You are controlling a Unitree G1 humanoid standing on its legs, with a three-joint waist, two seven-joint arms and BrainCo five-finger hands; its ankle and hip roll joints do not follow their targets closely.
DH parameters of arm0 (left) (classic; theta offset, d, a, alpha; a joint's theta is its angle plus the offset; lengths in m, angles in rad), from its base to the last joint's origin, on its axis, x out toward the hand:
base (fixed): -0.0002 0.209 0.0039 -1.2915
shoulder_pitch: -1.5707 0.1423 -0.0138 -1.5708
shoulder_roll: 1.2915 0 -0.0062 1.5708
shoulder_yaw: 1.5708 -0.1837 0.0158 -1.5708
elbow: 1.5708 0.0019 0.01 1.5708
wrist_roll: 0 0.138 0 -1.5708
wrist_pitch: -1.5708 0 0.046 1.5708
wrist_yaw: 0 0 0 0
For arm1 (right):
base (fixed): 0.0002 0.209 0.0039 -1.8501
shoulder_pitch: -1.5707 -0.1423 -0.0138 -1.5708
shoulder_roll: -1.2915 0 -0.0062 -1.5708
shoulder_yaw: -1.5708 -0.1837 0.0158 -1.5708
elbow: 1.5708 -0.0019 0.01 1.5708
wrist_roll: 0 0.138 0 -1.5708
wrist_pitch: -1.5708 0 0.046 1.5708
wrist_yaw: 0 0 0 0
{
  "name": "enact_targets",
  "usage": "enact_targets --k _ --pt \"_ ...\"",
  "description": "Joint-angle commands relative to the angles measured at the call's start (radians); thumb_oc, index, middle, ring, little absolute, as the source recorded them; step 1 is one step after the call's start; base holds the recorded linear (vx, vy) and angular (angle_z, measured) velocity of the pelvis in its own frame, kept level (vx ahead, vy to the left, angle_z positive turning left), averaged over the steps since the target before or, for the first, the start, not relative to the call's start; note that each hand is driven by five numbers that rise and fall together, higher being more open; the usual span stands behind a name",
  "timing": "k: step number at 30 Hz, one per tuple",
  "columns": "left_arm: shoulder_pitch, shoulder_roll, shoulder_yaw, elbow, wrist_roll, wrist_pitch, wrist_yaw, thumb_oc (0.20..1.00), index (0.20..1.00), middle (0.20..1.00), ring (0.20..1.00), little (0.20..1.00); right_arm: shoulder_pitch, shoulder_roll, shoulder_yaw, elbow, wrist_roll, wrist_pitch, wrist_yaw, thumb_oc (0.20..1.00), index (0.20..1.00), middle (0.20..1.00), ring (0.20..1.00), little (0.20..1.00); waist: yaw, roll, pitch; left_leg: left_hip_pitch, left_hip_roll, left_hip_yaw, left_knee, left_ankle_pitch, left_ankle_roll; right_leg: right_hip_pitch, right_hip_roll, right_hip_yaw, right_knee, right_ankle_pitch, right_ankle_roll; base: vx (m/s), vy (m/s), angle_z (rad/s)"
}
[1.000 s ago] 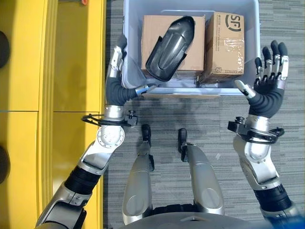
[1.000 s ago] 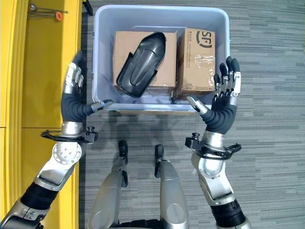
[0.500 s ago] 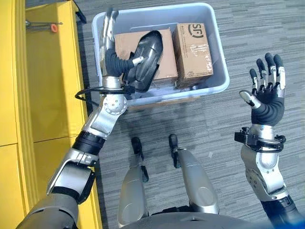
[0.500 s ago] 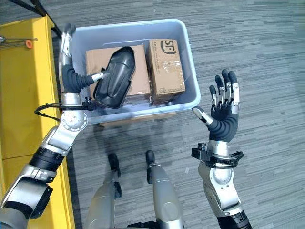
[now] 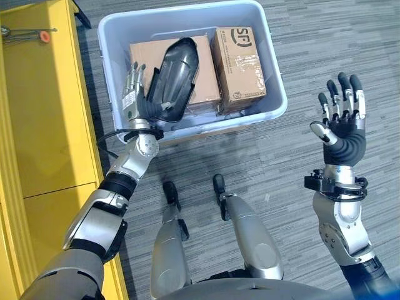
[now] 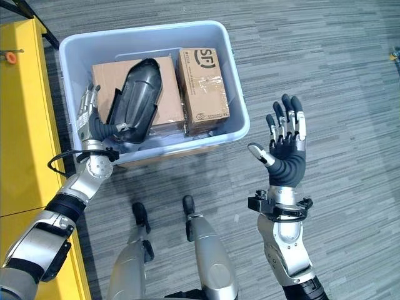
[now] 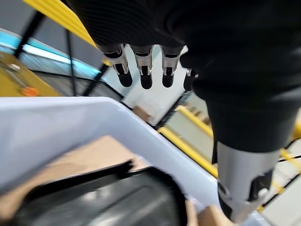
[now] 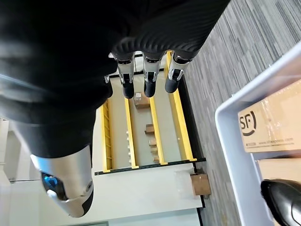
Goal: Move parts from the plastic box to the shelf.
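A pale blue plastic box (image 5: 275,94) stands on the floor ahead of me. In it a black curved shell part (image 5: 172,78) leans over a cardboard box (image 5: 203,72), with a second cardboard box (image 5: 240,62) to its right. My left hand (image 5: 134,103) is inside the box at its near left wall, open with straight fingers, its palm against the black part's (image 7: 94,202) left side. My right hand (image 5: 340,128) is raised over the floor to the right of the box, open and holding nothing.
A yellow shelf (image 5: 44,112) runs along my left side, close to the box, with a small orange item (image 5: 42,35) on it. Grey striped carpet (image 5: 312,50) surrounds the box.
The camera has shifted, so the box sits differently in view. My left hand has dropped from the box's left rim down into the box, beside the black part. The right hand stays raised and open.
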Motion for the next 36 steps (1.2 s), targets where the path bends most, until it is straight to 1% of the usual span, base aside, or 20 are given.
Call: enact_targets --k 1,4,8,17,19,21,25,30,36 --pt "-0.092 0.037 0.016 0.01 -0.005 -0.002 0.09 1.0 1.0 1.0 1.0 1.0 -0.015 -0.026 -0.037 -0.056 0.01 -0.084 0.003 1.0 1.0 1.0 1.0 1.0 0.003 -0.008 0.003 0.121 0.132 0.008 0.088 -0.12 -0.09 0.0 -0.076 0.051 -0.122 0.114 0.15 0.0 0.0 0.0" --pt "-0.102 0.041 0.03 -0.005 -0.008 0.006 0.111 1.0 1.0 1.0 1.0 1.0 -0.011 -0.032 -0.038 -0.056 0.006 -0.083 -0.005 1.0 1.0 1.0 1.0 1.0 0.002 -0.009 0.009 0.115 0.131 0.007 0.09 -0.12 -0.09 -0.003 -0.076 0.049 -0.122 0.113 0.149 0.0 0.0 0.0" --pt "-0.136 0.05 0.032 0.037 -0.023 0.012 0.129 1.0 1.0 1.0 1.0 1.0 -0.018 -0.036 -0.03 -0.052 0.005 -0.082 -0.011 1.0 1.0 1.0 1.0 1.0 -0.002 -0.009 0.015 0.114 0.133 0.011 0.093 -0.122 -0.089 -0.013 -0.073 0.053 -0.113 0.111 0.149 0.01 -0.001 -0.03" --pt "-0.24 0.068 -0.002 0.145 -0.074 0.009 0.123 1.0 1.0 1.0 1.0 1.0 -0.036 -0.055 -0.014 -0.054 0.0 -0.083 -0.017 1.0 1.0 1.0 1.0 1.0 -0.019 -0.011 0.031 0.102 0.134 0.02 0.097 -0.12 -0.088 -0.041 -0.067 0.061 -0.097 0.112 0.149 0.01 -0.001 -0.05" --pt "-0.263 0.072 -0.028 0.178 -0.067 0.016 0.115 1.0 1.0 1.0 1.0 1.0 -0.036 -0.062 -0.005 -0.058 -0.002 -0.084 -0.017 1.0 1.0 1.0 1.0 1.0 -0.023 -0.012 0.036 0.1 0.135 0.026 0.097 -0.12 -0.088 -0.05 -0.063 0.067 -0.094 0.112 0.149 0.02 -0.003 -0.07" --pt "-0.29 0.051 -0.055 0.238 -0.06 0.026 0.101 1.0 1.0 1.0 1.0 1.0 -0.035 -0.07 -0.007 -0.065 -0.008 -0.089 -0.017 1.0 1.0 1.0 1.0 1.0 -0.031 -0.01 0.042 0.093 0.136 0.029 0.101 -0.122 -0.088 -0.059 -0.063 0.069 -0.089 0.112 0.149 0.02 0.006 -0.07" --pt "-0.319 0.031 -0.068 0.299 -0.074 0.028 0.092 1.0 1.0 1.0 1.0 1.0 -0.04 -0.074 0.0 -0.068 -0.003 -0.093 -0.016 1.0 1.0 1.0 1.0 1.0 -0.037 -0.011 0.048 0.084 0.135 0.032 0.103 -0.121 -0.087 -0.07 -0.061 0.07 -0.09 0.114 0.149 0.0 0.001 -0.01" --pt "-0.343 0.011 -0.065 0.373 -0.097 0.042 0.086 1.0 1.0 1.0 1.0 1.0 -0.039 -0.08 0.003 -0.071 0.002 -0.096 -0.012 1.0 1.0 1.0 1.0 1.0 -0.044 -0.017 0.059 0.074 0.136 0.04 0.109 -0.123 -0.088 -0.088 -0.058 0.078 -0.084 0.117 0.15 0.0 0.0 0.0" --pt "-0.357 0.006 -0.061 0.435 -0.111 0.057 0.079 1.0 1.0 1.0 1.0 1.0 -0.036 -0.089 0.006 -0.077 0.013 -0.1 -0.01 1.0 1.0 1.0 1.0 1.0 -0.051 -0.019 0.071 0.052 0.136 0.041 0.118 -0.122 -0.088 -0.106 -0.057 0.083 -0.08 0.118 0.149 0.0 -0.003 -0.03"
